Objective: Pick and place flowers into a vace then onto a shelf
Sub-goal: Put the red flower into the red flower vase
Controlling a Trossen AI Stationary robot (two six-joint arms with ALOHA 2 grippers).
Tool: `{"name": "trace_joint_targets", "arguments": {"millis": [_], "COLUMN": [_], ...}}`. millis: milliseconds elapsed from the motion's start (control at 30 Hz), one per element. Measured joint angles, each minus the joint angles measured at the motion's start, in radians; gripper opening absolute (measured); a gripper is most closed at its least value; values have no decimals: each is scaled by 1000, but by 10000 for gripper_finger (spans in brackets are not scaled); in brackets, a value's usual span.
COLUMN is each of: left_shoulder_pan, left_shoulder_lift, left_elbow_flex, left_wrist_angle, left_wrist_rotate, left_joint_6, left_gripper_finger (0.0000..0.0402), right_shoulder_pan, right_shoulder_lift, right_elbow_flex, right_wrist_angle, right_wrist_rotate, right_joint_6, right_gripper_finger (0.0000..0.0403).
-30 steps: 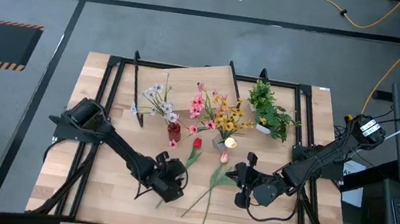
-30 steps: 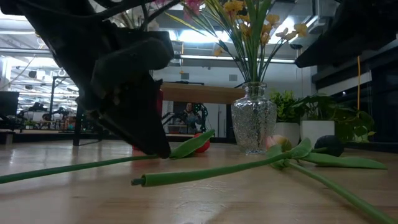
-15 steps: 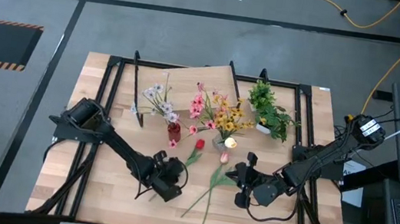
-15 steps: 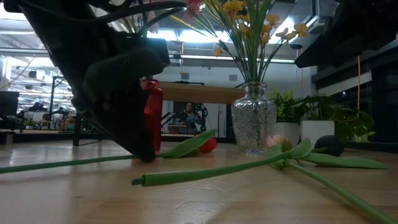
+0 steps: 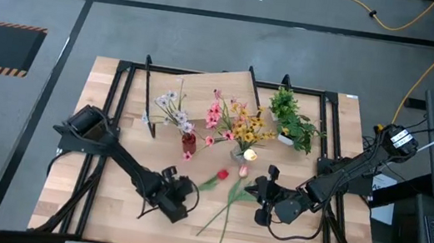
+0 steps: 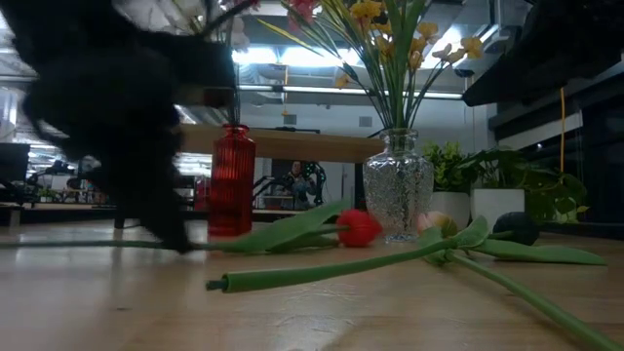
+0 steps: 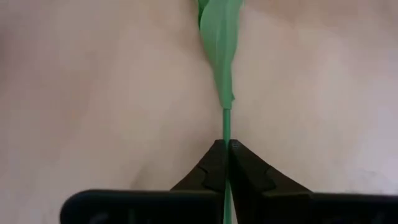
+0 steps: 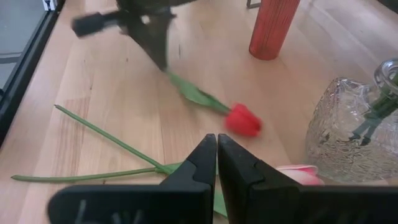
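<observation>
On the table (image 5: 106, 199), near its front edge:
Left arm: stretched low from the left side toward the middle, wrist close to the wood.
Left gripper (image 7: 226, 155): pinched tight on the thin green stem of the red tulip (image 5: 222, 173).
Red tulip: lying flat, head beside the glass vase (image 6: 398, 200), leaf trailing toward the left gripper.
Right arm: reaching in from the right, bent low.
Right gripper (image 8: 216, 152): fingers pressed together, holding nothing, just beside the pink tulip (image 5: 243, 170).
Shelf (image 5: 205, 86): at the back.

Grey floor (image 5: 212, 29), hazard-striped mats (image 5: 0, 48), seemingly ceiling lights (image 6: 283, 58)
</observation>
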Motion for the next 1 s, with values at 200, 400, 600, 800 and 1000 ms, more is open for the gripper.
{"name": "trace_joint_targets", "arguments": {"millis": [200, 400, 600, 800, 1000], "left_shoulder_pan": [-83, -210, -296, -392, -471], "left_shoulder_lift": [-86, -149, -205, -299, -348], "left_elbow_flex": [1, 2, 3, -73, -199], "left_wrist_angle": [-100, -182, -235, -302, -232], "left_wrist_rotate": [-124, -342, -507, -680, -925], "left_joint_6": [-32, -125, -79, -216, -314], "left_gripper_finger": [4, 4, 4, 4, 3], "right_shoulder_pan": [0, 0, 0, 0, 0], "right_shoulder_lift": [0, 0, 0, 0, 0], "right_elbow_flex": [0, 0, 0, 0, 0], "right_wrist_angle": [0, 0, 5, 9, 10], "right_wrist_rotate": [0, 0, 0, 0, 0], "right_joint_6": [0, 0, 0, 2, 2], "right_gripper_finger": [20, 20, 20, 20, 20]}}
